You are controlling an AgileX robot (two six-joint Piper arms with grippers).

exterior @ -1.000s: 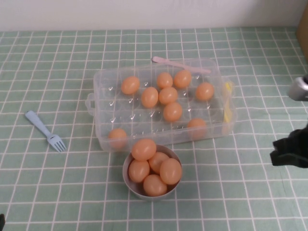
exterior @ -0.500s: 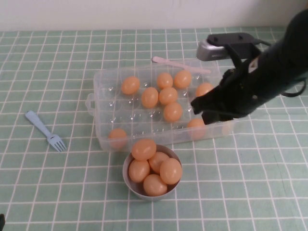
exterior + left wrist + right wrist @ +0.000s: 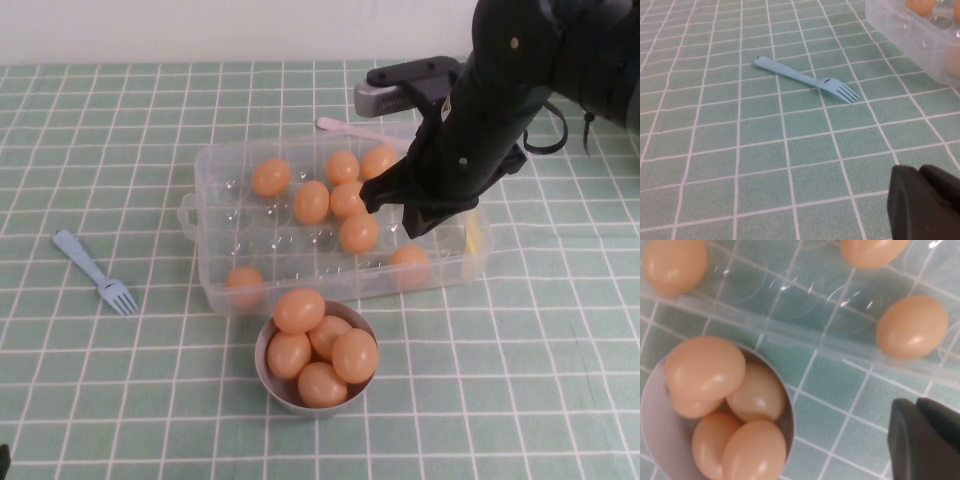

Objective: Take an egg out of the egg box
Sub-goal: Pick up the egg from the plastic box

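Observation:
The clear plastic egg box [image 3: 215,215] lies mid-table with several orange-tan eggs in its cups, one egg [image 3: 358,233] near the middle and another egg [image 3: 410,262] by the front wall. My right gripper [image 3: 410,215] hangs shut and empty over the box's right half, beside those eggs. In the right wrist view its shut tips [image 3: 926,440] sit above the cloth just outside the box wall [image 3: 790,335], with an egg [image 3: 912,327] in a front cup close by. My left gripper [image 3: 926,202] is shut and empty, low over the cloth left of the box [image 3: 905,30].
A grey bowl [image 3: 261,362] holding several eggs stands in front of the box; its inner wall [image 3: 657,432] shows in the right wrist view. A blue fork [image 3: 95,272] lies left of the box [image 3: 805,79]. A pink spoon [image 3: 370,133] rests on the box's back rim.
My right arm has swung in from the table's right edge to above the right half of the egg box. Eggs, bowl and fork have not moved.

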